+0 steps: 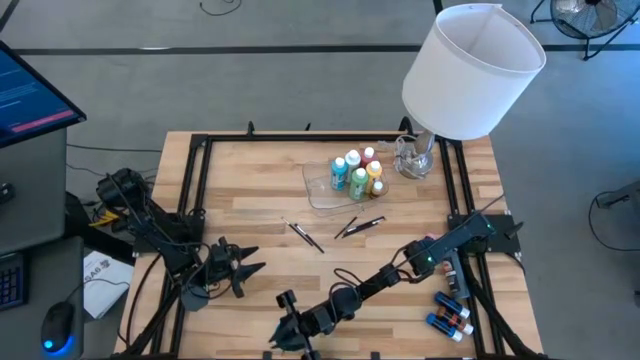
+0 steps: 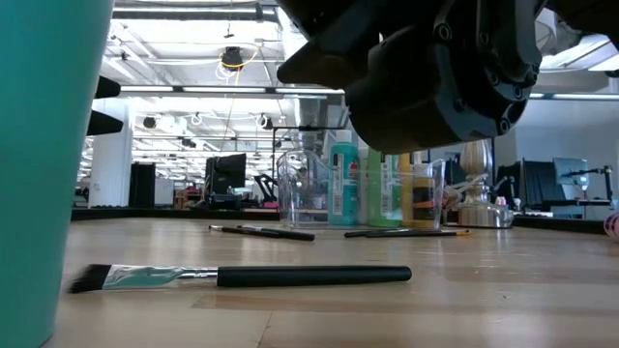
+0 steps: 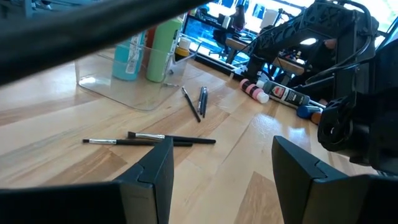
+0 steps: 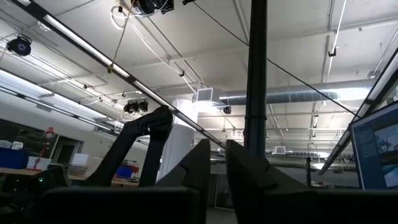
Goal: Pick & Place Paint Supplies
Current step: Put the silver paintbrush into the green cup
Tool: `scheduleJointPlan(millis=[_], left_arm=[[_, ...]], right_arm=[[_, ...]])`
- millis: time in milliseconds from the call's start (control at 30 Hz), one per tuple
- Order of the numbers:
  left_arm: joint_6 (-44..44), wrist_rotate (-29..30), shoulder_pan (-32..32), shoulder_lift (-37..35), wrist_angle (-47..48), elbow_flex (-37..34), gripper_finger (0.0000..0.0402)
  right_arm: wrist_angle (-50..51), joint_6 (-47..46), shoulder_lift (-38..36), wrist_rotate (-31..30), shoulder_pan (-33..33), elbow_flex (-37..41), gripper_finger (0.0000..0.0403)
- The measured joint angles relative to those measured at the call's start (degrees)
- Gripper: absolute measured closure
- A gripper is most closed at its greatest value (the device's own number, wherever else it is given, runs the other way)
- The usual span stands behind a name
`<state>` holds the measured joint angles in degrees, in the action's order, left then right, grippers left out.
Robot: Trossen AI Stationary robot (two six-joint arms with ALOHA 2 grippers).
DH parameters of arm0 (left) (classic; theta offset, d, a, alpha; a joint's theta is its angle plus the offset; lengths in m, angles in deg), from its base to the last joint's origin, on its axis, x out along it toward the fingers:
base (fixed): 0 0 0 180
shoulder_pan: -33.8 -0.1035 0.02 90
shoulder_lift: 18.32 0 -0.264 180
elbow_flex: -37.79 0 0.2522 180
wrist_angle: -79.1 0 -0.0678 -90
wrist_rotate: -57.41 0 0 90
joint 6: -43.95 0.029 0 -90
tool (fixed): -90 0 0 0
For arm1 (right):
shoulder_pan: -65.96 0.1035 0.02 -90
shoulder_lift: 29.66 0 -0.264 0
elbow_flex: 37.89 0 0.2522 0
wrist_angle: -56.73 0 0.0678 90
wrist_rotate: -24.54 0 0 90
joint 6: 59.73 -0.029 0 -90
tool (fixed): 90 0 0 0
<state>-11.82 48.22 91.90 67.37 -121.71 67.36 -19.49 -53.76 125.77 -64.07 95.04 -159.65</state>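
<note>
Butcher-block planks fill my overhead feed, with the clear tray (image 1: 322,186) at the far middle holding upright paint bottles (image 1: 358,174) beside the white lampshade (image 1: 470,70), thin brushes (image 1: 305,236) scattered loose on the wood just in front of it, and a few more bottles (image 1: 450,312) lying at the near right edge. My left gripper (image 1: 243,266) waits near the front left with its jaws spread apart over bare table, while the right gripper (image 1: 290,335) reaches to the front edge, tilted toward the ceiling, jaws nearly together on nothing.
</note>
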Motion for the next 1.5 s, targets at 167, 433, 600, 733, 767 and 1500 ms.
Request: scheduleJointPlan(millis=[167,433,600,733,767,1500], left_arm=[[0.0,-0.2,0.0,0.0,-0.1,0.0,0.0238],[0.0,-0.1,0.5,0.0,-0.3,0.0,0.0238],[0.7,0.0,1.1,0.0,-0.3,0.0,0.0238],[1.5,0.8,2.0,0.0,-0.3,0.0,0.0238],[1.5,0.9,2.1,0.0,-0.3,0.0,0.0238],[8.2,9.3,-5.1,-5.3,-4.4,-0.2,0.0238]], right_arm=[[0.0,0.0,0.0,-0.4,0.0,0.0,0.0303],[0.0,0.0,-0.1,-0.4,0.0,0.0,0.0223],[0.0,0.0,-0.9,-0.4,0.2,0.0,0.0198],[0.5,0.0,-1.8,-0.4,0.1,0.0,0.0193],[1.4,0.0,-2.7,-0.3,0.1,0.0,0.0193],[88.6,-4.9,-45.2,-3.2,-0.6,3.5,0.0216]])
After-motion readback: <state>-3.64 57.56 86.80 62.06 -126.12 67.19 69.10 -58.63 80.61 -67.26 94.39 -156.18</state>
